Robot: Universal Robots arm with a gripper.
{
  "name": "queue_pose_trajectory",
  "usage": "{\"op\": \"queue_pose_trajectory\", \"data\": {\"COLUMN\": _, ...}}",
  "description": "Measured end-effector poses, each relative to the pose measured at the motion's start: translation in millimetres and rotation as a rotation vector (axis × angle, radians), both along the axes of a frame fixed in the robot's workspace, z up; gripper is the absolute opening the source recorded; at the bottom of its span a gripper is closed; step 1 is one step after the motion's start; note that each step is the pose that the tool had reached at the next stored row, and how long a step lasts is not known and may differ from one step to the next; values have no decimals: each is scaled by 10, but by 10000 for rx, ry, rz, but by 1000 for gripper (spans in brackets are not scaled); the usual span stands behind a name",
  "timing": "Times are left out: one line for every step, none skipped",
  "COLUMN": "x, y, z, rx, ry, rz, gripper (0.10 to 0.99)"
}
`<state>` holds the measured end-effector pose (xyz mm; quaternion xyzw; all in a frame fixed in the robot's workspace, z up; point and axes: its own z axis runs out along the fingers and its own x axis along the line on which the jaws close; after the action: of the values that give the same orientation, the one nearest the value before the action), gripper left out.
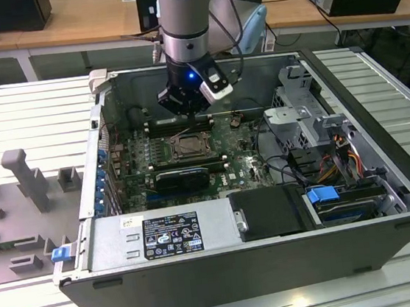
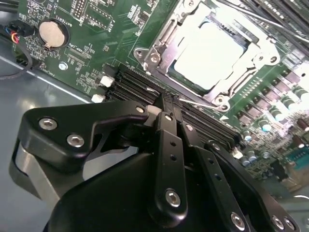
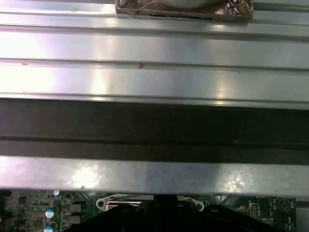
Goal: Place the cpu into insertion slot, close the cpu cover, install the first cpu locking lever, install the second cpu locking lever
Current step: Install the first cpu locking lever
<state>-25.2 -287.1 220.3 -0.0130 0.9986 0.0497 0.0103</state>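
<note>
1 cpu (image 2: 212, 50), 1 cpu cover (image 2: 161, 48), 1 coin battery (image 2: 51, 33), 1 pc case (image 1: 277, 264), 1 arm (image 1: 186, 22)

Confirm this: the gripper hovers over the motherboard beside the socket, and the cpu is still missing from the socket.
Wrong on the cpu. In the second wrist view the cpu already sits in the socket, its silver top showing. The rest stands: the gripper hovers over the motherboard beside the socket.

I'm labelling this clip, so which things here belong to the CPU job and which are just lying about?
Job:
- cpu, seated in the insertion slot
- cpu cover, down around the chip
- thin locking lever by the claw tips

Lying about:
- coin battery
- memory slots
- power supply
- drive cage
- grey fixture blocks outside the case
</note>
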Motion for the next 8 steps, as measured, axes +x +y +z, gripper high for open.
{"op": "queue_pose_trajectory", "data": {"x": 6, "y": 4, "z": -13, "rx": -1, "ry": 1, "rz": 5, "gripper": 106}}
{"op": "queue_pose_trajectory", "data": {"x": 11, "y": 6, "z": -28, "rx": -1, "ry": 0, "rz": 9, "gripper": 106}}
{"op": "queue_pose_trajectory", "data": {"x": 18, "y": 8, "z": -48, "rx": -1, "ry": 0, "rz": 14, "gripper": 106}}
{"op": "queue_pose_trajectory", "data": {"x": 27, "y": 8, "z": -65, "rx": -1, "ry": 0, "rz": 19, "gripper": 106}}
{"op": "queue_pose_trajectory", "data": {"x": 30, "y": 8, "z": -72, "rx": -1, "ry": 1, "rz": 23, "gripper": 106}}
{"op": "queue_pose_trajectory", "data": {"x": 37, "y": 8, "z": -87, "rx": -2, "ry": 1, "rz": 32, "gripper": 106}}
{"op": "queue_pose_trajectory", "data": {"x": 38, "y": 9, "z": -105, "rx": -5, "ry": 0, "rz": 34, "gripper": 106}}
{"op": "queue_pose_trajectory", "data": {"x": 41, "y": 9, "z": -118, "rx": -12, "ry": 1, "rz": 36, "gripper": 106}}
